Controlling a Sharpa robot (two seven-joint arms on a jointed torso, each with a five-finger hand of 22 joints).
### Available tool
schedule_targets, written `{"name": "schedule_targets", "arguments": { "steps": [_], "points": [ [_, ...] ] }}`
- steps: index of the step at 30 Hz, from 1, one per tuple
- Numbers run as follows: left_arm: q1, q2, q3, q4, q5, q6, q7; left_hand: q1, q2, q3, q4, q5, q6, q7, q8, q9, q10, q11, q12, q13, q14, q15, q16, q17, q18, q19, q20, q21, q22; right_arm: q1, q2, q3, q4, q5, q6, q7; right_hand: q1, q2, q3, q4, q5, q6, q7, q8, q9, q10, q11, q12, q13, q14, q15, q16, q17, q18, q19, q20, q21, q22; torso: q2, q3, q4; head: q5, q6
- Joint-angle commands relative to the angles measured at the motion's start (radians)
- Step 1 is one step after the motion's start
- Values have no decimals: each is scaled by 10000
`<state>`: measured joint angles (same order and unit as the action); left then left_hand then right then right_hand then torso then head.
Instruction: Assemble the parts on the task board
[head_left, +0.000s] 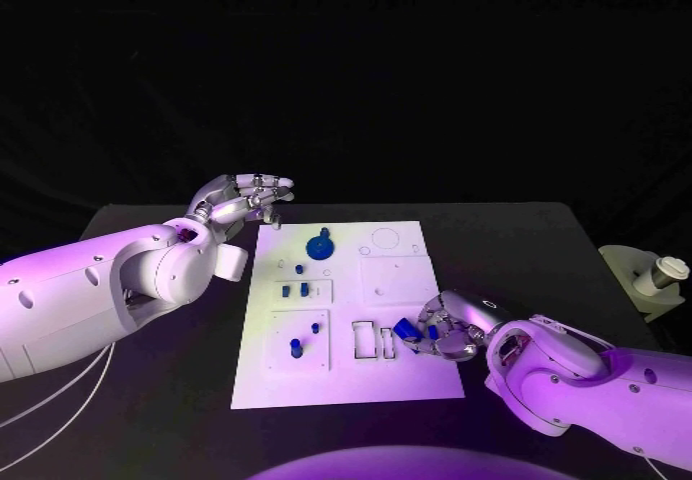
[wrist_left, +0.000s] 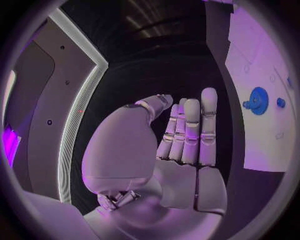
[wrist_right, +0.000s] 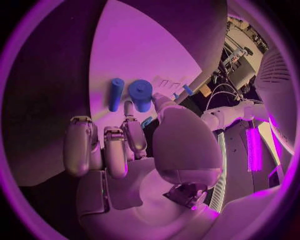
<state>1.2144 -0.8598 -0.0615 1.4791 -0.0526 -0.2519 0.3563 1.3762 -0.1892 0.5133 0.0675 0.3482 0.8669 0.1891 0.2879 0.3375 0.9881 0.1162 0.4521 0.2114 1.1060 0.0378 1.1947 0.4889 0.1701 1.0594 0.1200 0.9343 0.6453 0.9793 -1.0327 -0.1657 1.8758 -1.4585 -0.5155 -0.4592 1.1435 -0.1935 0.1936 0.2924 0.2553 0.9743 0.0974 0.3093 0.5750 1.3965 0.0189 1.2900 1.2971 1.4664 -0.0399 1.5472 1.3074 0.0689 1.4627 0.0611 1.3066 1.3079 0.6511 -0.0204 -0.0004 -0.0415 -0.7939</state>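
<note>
Board (head_left: 411, 375) recesses hold blue parts (head_left: 296, 347); right hand (head_left: 450, 332) grips one.

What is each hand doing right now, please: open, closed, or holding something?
Left hand: holds nothing, fingers straight and together, raised off the task board.
Right hand: over the board beside blue parts; it grips one.

Your robot has two thick, rounded arms in smooth white casing. The left arm (head_left: 101, 290) swells to a bulbous joint near the wrist, with thin pale cables hanging below it. The right arm (head_left: 606, 385) has small dark screw holes dotted along its shell. Each ends in a silver metal hand: the left hand (head_left: 248, 198) and right hand (head_left: 450, 330) have segmented fingers, smooth domed palm covers and exposed metal fittings at the wrist.
</note>
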Motion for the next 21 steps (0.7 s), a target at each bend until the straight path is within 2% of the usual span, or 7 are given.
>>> {"name": "schedule_targets", "arguments": {
  "steps": [1,8,13,16,21],
  "points": [
    [8,1,8,41,40,205,60,-75,7,-16,26,-5,-57,5,-22,-7,-55,-6,28,16,-63,1,68,-14,145,11,78,-67,-11,-43,67,-3,-65,-253,355,-263,-65,17,-91,-6,14,59,-24,83,20,65,-7,45,20,913,-77,32,1949,-166,236,-17,-19,1689,-9,-2,-17,5,-25],
    [9,-14,8,59,40,249,41,-87,9,-21,38,-4,-60,6,-21,-7,-61,-5,34,18,-64,3,72,-16,145,11,80,-71,-13,-128,195,-3,-157,-355,450,-426,21,68,-192,-17,16,159,-69,167,66,98,-44,86,77,914,-105,34,1956,-169,244,-38,-4,1702,-15,3,-12,23,-49],
    [9,-14,8,58,40,260,37,-104,15,-25,54,-2,-63,7,-20,-7,-69,-3,41,20,-64,5,76,-17,144,13,83,-76,-17,-145,228,-2,-162,-421,171,-464,329,214,-238,-27,234,357,-171,350,159,273,-136,309,313,920,-182,42,1984,-193,291,-100,119,1760,-17,6,-7,33,-51],
    [9,-13,8,56,40,261,37,-104,15,-25,54,-2,-63,7,-20,-7,-69,-3,41,20,-64,5,76,-17,144,13,83,-76,-17,-150,220,-1,-113,-443,-288,-399,560,389,-176,-41,384,488,-251,471,215,416,-207,495,505,932,-241,61,2044,-212,329,-152,214,1804,-24,3,-19,39,-52],
    [9,-5,8,42,40,263,36,-104,15,-25,54,-2,-63,7,-20,-7,-69,-3,41,20,-64,5,76,-17,144,13,83,-76,-17,-150,114,22,129,-384,-1151,-142,835,552,-46,-53,477,608,-342,591,271,487,-288,569,593,940,-308,73,2084,-224,356,-209,274,1835,-34,4,-30,38,-36]
  ]
}}
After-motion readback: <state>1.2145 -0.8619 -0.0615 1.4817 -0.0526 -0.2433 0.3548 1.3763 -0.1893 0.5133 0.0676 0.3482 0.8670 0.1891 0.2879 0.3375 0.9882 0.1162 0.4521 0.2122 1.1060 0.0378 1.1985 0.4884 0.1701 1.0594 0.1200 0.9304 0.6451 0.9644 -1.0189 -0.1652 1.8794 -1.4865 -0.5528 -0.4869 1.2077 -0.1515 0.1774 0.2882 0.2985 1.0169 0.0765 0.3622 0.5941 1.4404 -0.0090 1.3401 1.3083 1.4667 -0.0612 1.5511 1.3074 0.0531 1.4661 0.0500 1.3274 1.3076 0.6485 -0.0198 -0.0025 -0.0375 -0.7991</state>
